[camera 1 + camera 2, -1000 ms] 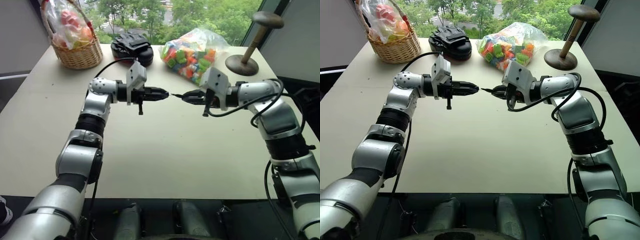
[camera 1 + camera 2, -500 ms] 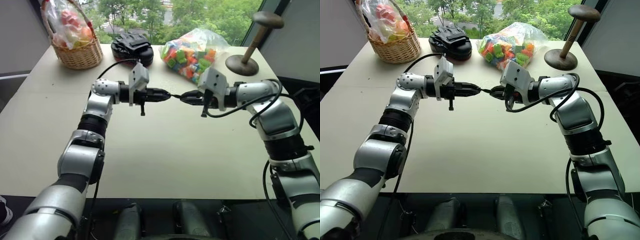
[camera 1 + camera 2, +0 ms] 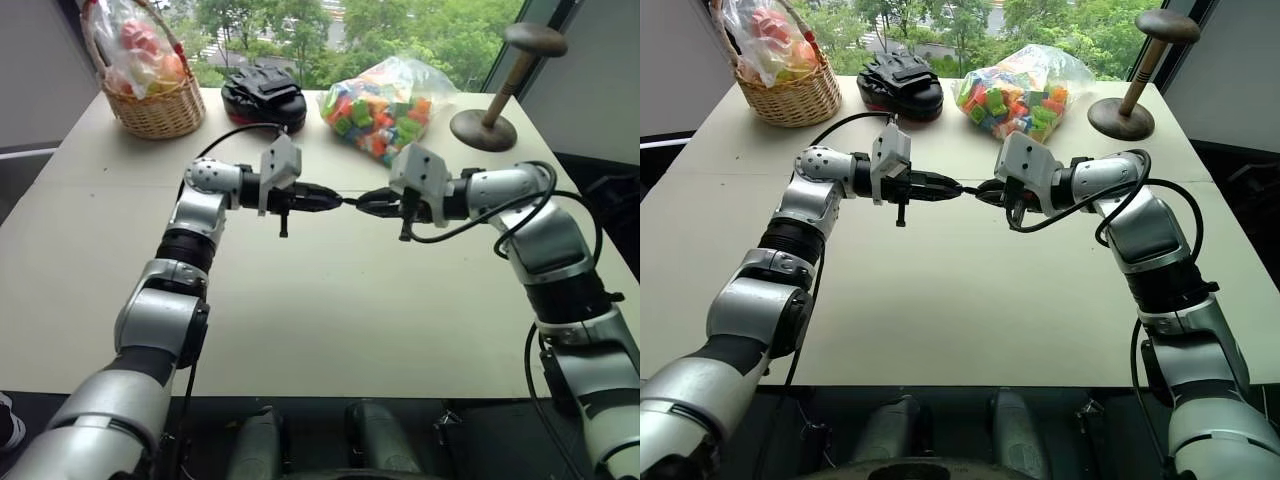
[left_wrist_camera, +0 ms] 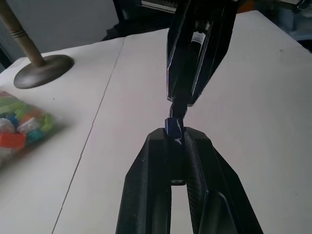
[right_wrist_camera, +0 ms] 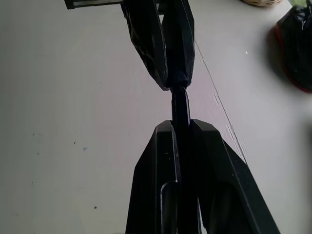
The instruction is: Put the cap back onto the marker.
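Note:
Above the middle of the table my two grippers meet tip to tip. My left gripper (image 3: 331, 200) is shut on the cap (image 4: 173, 127), a tiny dark cylinder sticking out past its fingertips. Facing it, my right gripper (image 3: 366, 203) is shut on the marker (image 5: 180, 108), a thin black stick whose front end reaches out toward the left gripper. In the left wrist view the cap's open end sits right against the marker's tip. I cannot tell whether the tip is inside the cap.
Along the table's (image 3: 330, 310) far edge stand a wicker basket (image 3: 150, 105) with wrapped goods, a black case (image 3: 264, 92), a bag of colourful blocks (image 3: 385, 105) and a wooden stand (image 3: 487, 125). The table drops off at the near edge.
The two grippers have drawn together, closing the small gap between them. The cap and the marker's tip now meet.

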